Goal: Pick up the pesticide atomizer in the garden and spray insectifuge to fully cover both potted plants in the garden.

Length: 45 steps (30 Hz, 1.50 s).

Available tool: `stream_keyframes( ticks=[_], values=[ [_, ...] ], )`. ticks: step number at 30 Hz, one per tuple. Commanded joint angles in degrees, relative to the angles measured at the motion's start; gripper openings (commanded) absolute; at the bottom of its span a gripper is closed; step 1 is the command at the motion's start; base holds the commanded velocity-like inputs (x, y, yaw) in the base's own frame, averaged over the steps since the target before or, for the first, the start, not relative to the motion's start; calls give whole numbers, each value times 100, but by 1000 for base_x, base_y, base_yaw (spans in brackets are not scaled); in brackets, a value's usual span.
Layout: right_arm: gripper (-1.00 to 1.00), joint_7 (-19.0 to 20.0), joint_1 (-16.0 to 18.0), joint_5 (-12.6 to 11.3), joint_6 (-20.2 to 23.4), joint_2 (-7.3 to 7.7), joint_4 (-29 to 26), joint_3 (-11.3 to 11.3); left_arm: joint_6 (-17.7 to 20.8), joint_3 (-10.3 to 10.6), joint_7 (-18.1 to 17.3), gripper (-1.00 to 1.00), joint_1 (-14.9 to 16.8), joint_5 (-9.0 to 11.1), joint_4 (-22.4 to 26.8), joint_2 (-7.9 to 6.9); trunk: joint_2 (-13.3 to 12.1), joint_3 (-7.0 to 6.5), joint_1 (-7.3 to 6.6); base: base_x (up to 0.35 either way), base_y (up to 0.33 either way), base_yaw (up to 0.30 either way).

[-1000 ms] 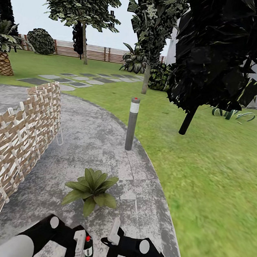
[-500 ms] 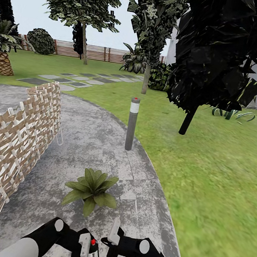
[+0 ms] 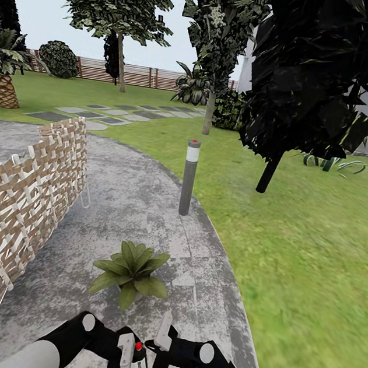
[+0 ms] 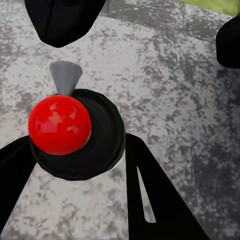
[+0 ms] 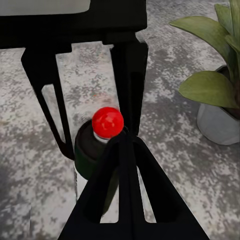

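Against the potted plant (image 3: pixel 131 271) as a fixed mark, the left gripper (image 3: pixel 131 358) and the pesticide atomizer (image 3: pixel 139 360) it carries have slid rightward across the patio (image 3: pixel 134 200) over the last second, from almost under the plant's centre to below its right leaves, closing on the right gripper (image 3: pixel 159 340). The plant, the post and the camera have not shifted.

The left claw is pinched on the atomizer: in the left wrist view its dark fingers (image 4: pixel 150 195) flank the bottle (image 4: pixel 80 134) on both sides, red cap up and grey nozzle pointing away. The right claw sits just beside it, nearer the plant than the bottle is; whether its jaws are spread or pressed together cannot be told.

No label text can be read on the bottle.

Beyond the plant stands a grey bollard (image 3: pixel 189 176), a woven screen (image 3: pixel 18 206) to its left, then lawn (image 3: pixel 294 236), stepping stones (image 3: pixel 109 115) and the fence (image 3: pixel 135 75).
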<state>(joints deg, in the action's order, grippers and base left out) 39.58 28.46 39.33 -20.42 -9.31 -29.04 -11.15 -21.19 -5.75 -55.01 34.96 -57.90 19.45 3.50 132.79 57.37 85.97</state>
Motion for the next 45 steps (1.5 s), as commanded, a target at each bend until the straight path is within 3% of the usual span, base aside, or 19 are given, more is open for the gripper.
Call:
stream_keyframes(
  ticks=[1,18,24,26,32,33,36,42,45],
  values=[
    [-100,-3,2,57,-32,-1,-5,7,-25,-49,-27,-100,2,-45,6,13,2,5,-1,0,0,0],
    [-100,-3,2,57,-33,-1,-5,8,-40,-93,-27,-100,11,-20,6,46,2,5,-1,0,0,0],
    [-100,-3,2,57,-32,-1,-5,8,-28,-57,-25,-100,11,-40,6,-9,2,5,-1,0,0,0],
    [-100,-3,2,57,-32,-1,-5,8,-20,-30,-20,-100,-6,-101,5,-96,2,5,-1,0,0,0],
    [-100,-3,2,57,-37,-1,-5,8,-17,0,-2,-100,-62,-143,-1,-639,2,5,-1,0,0,0],
    [100,-3,2,57,-38,-1,-5,8,-17,1,2,-100,-64,-146,-2,-713,2,5,-1,0,0,0],
    [100,-15,2,68,-40,-1,-5,11,-17,2,28,-100,-72,-151,4,-992,2,5,-1,0,0,0],
    [100,-146,2,80,-47,115,22,45,15,-63,350,-100,-82,-86,58,-1331,2,5,-1,0,0,0],
    [100,-722,2,61,-43,559,149,37,57,-225,573,-100,-78,19,73,-1396,2,5,-1,0,0,0]
  ],
)
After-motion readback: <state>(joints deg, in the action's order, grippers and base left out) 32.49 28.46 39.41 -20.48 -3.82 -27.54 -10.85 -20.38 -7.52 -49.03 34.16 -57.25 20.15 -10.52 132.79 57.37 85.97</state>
